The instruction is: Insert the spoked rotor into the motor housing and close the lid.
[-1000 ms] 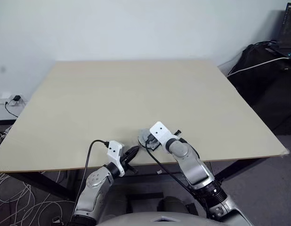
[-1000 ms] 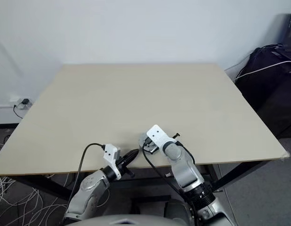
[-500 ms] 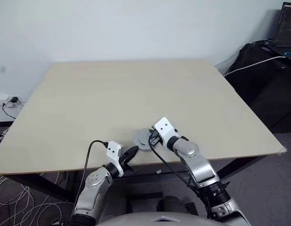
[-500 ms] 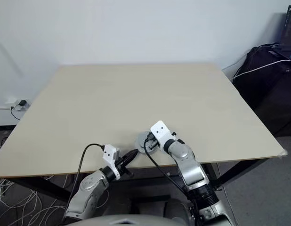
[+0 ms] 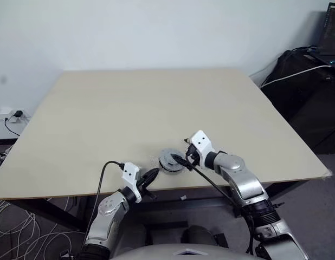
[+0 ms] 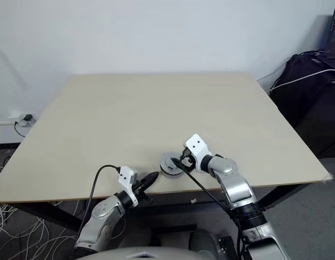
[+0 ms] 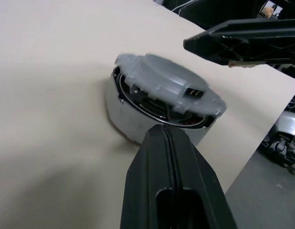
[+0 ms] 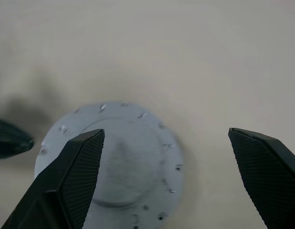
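Jaws: right gripper wide above lid; left gripper closed, touching motor housing.

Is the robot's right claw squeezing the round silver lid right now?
No. The right gripper has its fingers spread wide above the lid, touching nothing.

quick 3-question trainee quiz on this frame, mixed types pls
1. True or false: the lid sits on the housing.
2. Which gripper is open? A) left B) right C) both
3. Fill in: the assembly sits near the table's ____ edge, between the grippers.

Key: 1 true, though it looks slightly askew. 2 B; the left fingers are pressed together. 3 near (front).
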Controlling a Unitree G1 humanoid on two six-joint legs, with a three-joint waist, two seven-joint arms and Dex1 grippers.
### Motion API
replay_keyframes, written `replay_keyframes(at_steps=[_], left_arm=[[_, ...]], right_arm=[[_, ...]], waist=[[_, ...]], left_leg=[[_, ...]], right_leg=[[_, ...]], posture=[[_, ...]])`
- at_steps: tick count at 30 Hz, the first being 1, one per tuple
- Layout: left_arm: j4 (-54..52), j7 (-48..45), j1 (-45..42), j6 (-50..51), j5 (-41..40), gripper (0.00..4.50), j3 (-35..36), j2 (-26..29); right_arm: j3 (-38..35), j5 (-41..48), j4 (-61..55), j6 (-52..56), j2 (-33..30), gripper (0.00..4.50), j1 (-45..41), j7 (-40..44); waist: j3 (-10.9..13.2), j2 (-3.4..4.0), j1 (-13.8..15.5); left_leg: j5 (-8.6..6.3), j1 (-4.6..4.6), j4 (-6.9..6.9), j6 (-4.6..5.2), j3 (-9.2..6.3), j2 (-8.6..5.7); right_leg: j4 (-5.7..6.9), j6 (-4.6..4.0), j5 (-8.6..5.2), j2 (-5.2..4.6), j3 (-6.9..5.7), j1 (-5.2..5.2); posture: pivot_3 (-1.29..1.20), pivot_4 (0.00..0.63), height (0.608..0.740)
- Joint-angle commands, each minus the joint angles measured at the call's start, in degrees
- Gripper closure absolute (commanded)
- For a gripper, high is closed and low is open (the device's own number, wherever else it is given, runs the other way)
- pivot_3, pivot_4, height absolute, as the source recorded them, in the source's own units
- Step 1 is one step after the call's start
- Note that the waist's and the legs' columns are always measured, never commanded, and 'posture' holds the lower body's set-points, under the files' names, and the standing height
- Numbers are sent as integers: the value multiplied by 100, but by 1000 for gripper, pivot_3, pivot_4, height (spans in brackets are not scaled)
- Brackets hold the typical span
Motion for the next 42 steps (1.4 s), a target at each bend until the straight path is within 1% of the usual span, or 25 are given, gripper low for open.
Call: replay_keyframes(at_steps=[1, 9, 17, 25, 28, 30, 39, 42], left_arm=[[1, -14, -83, -167, -47, 4500, 37, -24], [109, -40, -83, -267, -46, 4500, 54, -14], [206, -39, -87, -364, -41, 4500, 68, -1], [219, -15, -82, -409, -35, 4500, 85, -2], [225, -7, -79, -419, -32, 4500, 92, -4], [227, -7, -75, -425, -29, 4500, 91, -5], [281, -45, -79, -451, -32, 4500, 88, 6], [297, -64, -74, -461, -31, 4500, 81, 18]], right_arm=[[63, 241, 124, -140, -75, 18, -272, 481], [230, 312, 636, -216, -88, 18, -564, 1004], [335, 274, 1108, -239, 9, 18, -806, 1157], [389, 256, 1368, -198, -25, 18, -919, 1264], [370, 230, 1430, -182, -44, 589, -933, 1236], [369, 220, 1444, -179, -59, 1165, -932, 1232], [285, 237, 1398, -174, -47, 1205, -869, 1143], [94, 344, 1297, -212, 66, 1205, -783, 901]], waist=[[0, 0, 0], [0, 0, 7], [-1, 1, 8], [-2, 3, 4], [-2, 3, 2], [-3, 4, 4], [-4, 5, 6], [-4, 5, 6]], left_leg=[[0, 0, 0, 0, 0, 0], [0, 0, 0, 0, 0, -1], [0, -1, -1, -1, -1, 0], [-1, -2, -2, -2, -1, 0], [-1, -3, -3, -2, -1, 0], [-1, -3, -4, -2, -1, 0], [-1, -3, -4, -2, -1, -1], [-1, -4, -4, -2, -1, -1]], right_leg=[[0, 0, 0, 0, 1, 0], [0, -1, 1, -4, 1, 0], [1, -2, 1, -9, 5, -3], [1, -2, 2, -13, 18, -5], [1, -3, 2, -14, 23, -6], [0, -3, 2, -14, 24, -7], [0, -3, 2, -17, 26, -7], [0, -3, 2, -17, 25, -7]], posture=[[0, 0, 740], [0, 0, 740], [0, 0, 740], [0, 0, 740], [0, 0, 740], [0, 0, 740], [0, 0, 740], [0, 0, 740]])
